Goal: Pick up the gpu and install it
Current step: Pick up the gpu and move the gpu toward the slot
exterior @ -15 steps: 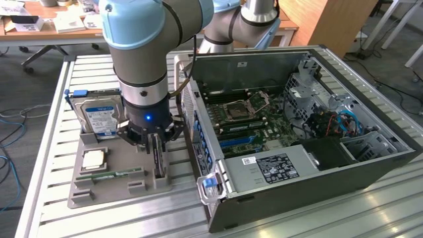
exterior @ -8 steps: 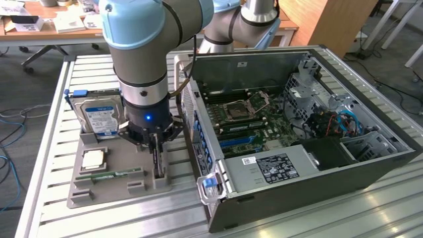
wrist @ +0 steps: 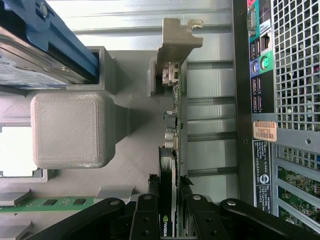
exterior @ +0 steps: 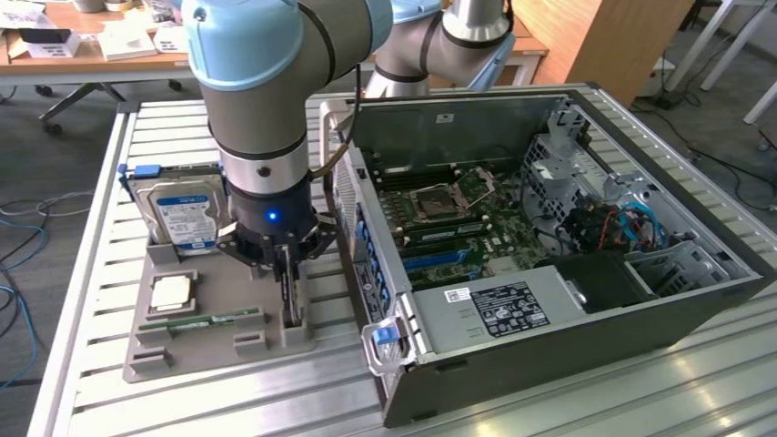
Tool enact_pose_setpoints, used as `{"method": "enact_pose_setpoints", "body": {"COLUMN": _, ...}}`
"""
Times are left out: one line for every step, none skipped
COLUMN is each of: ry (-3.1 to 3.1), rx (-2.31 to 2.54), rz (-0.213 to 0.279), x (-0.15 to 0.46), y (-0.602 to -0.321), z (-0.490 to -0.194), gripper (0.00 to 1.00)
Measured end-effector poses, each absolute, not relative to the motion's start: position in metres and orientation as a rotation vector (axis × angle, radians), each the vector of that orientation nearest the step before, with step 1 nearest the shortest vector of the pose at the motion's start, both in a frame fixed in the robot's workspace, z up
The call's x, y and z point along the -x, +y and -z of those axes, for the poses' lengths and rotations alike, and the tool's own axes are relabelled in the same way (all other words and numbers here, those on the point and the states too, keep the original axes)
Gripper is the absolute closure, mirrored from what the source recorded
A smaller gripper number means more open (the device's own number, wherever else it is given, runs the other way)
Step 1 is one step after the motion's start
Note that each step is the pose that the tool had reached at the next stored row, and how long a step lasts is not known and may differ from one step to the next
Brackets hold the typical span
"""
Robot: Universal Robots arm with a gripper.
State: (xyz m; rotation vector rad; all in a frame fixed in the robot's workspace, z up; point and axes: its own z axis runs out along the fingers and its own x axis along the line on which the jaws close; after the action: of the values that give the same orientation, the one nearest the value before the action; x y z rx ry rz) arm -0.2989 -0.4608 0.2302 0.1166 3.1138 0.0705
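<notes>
At the exterior view's left sat a grey moulded plastic tray [exterior: 170, 350]. At its case-side edge the black two-fingered gripper [exterior: 284, 266] had its fingers [wrist: 146, 220] clamped on the gpu [wrist: 168, 167]. This thin black card stood on edge in a tray slot, its long axis parallel to the rear panel of the open black computer case [exterior: 583, 328], with its pale metal bracket [wrist: 175, 45] at the end away from the fingers.

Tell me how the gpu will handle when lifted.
Probably stiff: the gpu is a rigid board with a metal bracket. Unlikely to tip if released now, standing in its tray slot. Exposed components look fragile where the gripper pinches.
</notes>
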Motion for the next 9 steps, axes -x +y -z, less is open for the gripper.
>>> {"method": "enact_pose_setpoints", "body": {"ry": 3.114, "rx": -0.117, "rz": -0.071, "x": 0.2989, "y": -0.4608, "z": -0.2302, "gripper": 0.74}}
{"method": "enact_pose_setpoints", "body": {"ry": 3.114, "rx": -0.117, "rz": -0.071, "x": 0.2989, "y": -0.4608, "z": -0.2302, "gripper": 0.74}}
{"method": "enact_pose_setpoints", "body": {"ry": 3.114, "rx": -0.116, "rz": -0.071, "x": 0.2989, "y": -0.4608, "z": -0.2302, "gripper": 0.74}}
{"method": "enact_pose_setpoints", "body": {"ry": 3.114, "rx": -0.109, "rz": -0.071, "x": 0.2989, "y": -0.4608, "z": -0.2302, "gripper": 0.74}}
{"method": "enact_pose_setpoints", "body": {"ry": 3.115, "rx": -0.097, "rz": -0.071, "x": 0.2988, "y": -0.4608, "z": -0.2302, "gripper": 0.74}}
{"method": "enact_pose_setpoints", "body": {"ry": 3.115, "rx": -0.083, "rz": -0.071, "x": 0.2987, "y": -0.4608, "z": -0.2301, "gripper": 0.74}}
{"method": "enact_pose_setpoints", "body": {"ry": 3.116, "rx": -0.074, "rz": -0.071, "x": 0.2986, "y": -0.4609, "z": -0.2301, "gripper": 0.74}}
{"method": "enact_pose_setpoints", "body": {"ry": 3.116, "rx": -0.073, "rz": -0.071, "x": 0.2986, "y": -0.4608, "z": -0.2301, "gripper": 0.74}}
{"method": "enact_pose_setpoints", "body": {"ry": 3.116, "rx": -0.073, "rz": -0.071, "x": 0.2986, "y": -0.4608, "z": -0.2301, "gripper": 0.74}}
